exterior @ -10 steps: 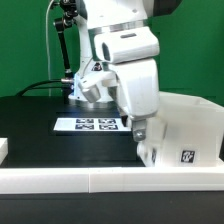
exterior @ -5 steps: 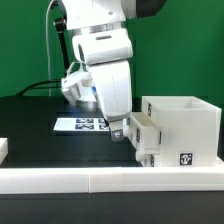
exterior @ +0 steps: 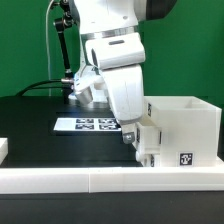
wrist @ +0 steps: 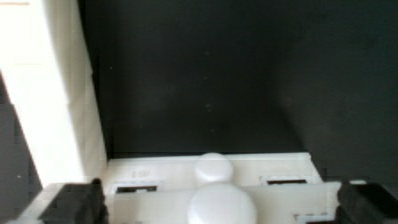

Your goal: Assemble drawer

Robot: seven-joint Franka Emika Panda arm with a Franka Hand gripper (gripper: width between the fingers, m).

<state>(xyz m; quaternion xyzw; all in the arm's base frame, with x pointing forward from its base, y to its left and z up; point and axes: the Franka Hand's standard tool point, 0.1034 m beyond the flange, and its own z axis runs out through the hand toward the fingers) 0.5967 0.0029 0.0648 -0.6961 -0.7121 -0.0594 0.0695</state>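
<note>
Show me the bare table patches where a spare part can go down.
Free: the dark table on the exterior view's left, between the marker board and the white block at the edge. Crowded: the exterior view's right, where the claw meets the drawer shell and tray.

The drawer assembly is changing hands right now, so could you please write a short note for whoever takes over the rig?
Gripper: low on the exterior view's left of the shell, at a tray; its fingers are open.
Things: the shell stands on the table by the front rail; the tray sits partly inside it, one end sticking out. The marker board lies behind.
Done: one tray partly inserted.
Left: push it home. No second tray shows in either view.
</note>
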